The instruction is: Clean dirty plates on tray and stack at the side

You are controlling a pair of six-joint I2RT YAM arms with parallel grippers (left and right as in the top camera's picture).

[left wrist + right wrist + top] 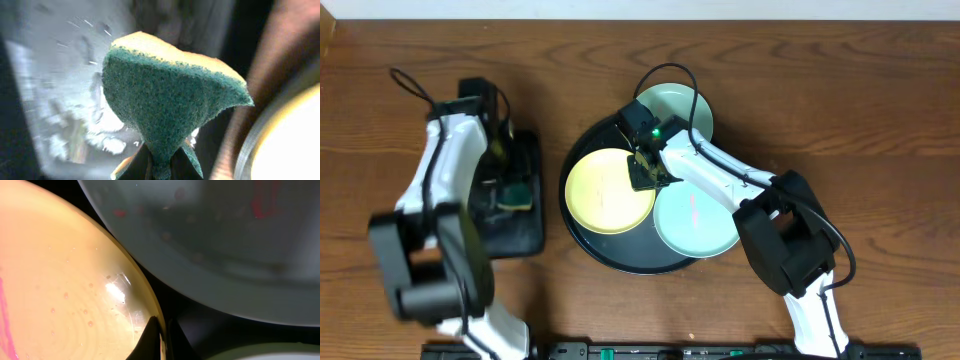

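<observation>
The round black tray (pixel 582 235) holds three plates. The pale yellow plate (pixel 605 195) lies on its left, one turquoise plate (pixel 690 108) at the back and another turquoise plate (pixel 700 230) at the right front. My right gripper (pixel 645 172) is shut on the yellow plate's right rim (pixel 162 335); pink streaks mark that plate and red marks the turquoise plate (pixel 225 240) behind it. My left gripper (pixel 510 190) is shut on a green and yellow sponge (pixel 170 95) above the small rectangular tray.
The small rectangular black tray (pixel 520 235) lies left of the round tray, under my left arm. Brown wooden table (pixel 880 120) lies all around.
</observation>
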